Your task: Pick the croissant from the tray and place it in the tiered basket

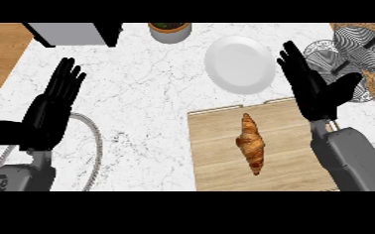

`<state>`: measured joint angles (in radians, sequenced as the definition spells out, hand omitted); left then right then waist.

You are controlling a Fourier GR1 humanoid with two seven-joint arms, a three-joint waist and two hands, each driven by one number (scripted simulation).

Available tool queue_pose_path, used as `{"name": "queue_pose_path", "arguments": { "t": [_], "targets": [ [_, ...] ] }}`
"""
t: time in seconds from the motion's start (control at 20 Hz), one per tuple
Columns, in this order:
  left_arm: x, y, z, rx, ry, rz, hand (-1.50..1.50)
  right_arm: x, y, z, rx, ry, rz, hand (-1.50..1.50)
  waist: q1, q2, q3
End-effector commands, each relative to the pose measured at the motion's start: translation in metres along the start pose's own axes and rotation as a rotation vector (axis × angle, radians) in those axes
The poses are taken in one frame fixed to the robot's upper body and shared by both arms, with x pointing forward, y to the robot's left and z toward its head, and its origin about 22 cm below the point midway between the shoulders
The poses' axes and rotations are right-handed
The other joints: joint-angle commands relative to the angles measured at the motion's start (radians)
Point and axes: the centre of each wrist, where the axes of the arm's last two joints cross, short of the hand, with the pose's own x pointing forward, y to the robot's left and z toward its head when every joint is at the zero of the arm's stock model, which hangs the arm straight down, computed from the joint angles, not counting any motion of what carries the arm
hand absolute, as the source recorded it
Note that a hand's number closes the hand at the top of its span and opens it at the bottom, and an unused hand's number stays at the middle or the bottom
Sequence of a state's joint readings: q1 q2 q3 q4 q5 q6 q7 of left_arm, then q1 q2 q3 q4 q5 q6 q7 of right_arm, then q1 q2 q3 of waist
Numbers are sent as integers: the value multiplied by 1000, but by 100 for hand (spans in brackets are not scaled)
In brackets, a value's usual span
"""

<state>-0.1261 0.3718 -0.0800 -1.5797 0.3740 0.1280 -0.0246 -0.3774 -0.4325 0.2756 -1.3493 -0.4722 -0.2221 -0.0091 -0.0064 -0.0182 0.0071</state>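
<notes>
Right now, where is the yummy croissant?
In the head view, the croissant lies on the wooden tray at the lower right of the counter, just below the white plate and left of the open right hand.

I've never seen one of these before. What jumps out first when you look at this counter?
The golden croissant lies alone on a wooden tray at the lower right of the white marble counter. Two black hands stand out against the stone: the left hand open at the left, the right hand open above the tray's far right corner. A white plate sits beyond the tray, with the wire tiered basket at the right edge.
</notes>
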Motion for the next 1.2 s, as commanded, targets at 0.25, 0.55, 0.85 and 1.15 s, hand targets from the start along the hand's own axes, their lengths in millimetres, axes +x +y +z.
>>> {"name": "queue_pose_path", "arguments": {
  "t": [0.25,0.55,0.85,1.15],
  "targets": [
    [-82,21,70,236,363,-215,0,66,-62,19,-389,-355,332,150,-72,-1,-12],
    [-97,0,96,221,420,-168,0,-10,-70,70,-1044,-159,127,-150,-81,-4,-7],
    [-95,-10,73,183,388,-196,0,12,-20,153,-860,-126,175,-150,-39,10,-11],
    [-98,-22,70,179,382,-206,0,-2,-13,192,-567,255,367,-150,-20,21,-19]
  ]
}}
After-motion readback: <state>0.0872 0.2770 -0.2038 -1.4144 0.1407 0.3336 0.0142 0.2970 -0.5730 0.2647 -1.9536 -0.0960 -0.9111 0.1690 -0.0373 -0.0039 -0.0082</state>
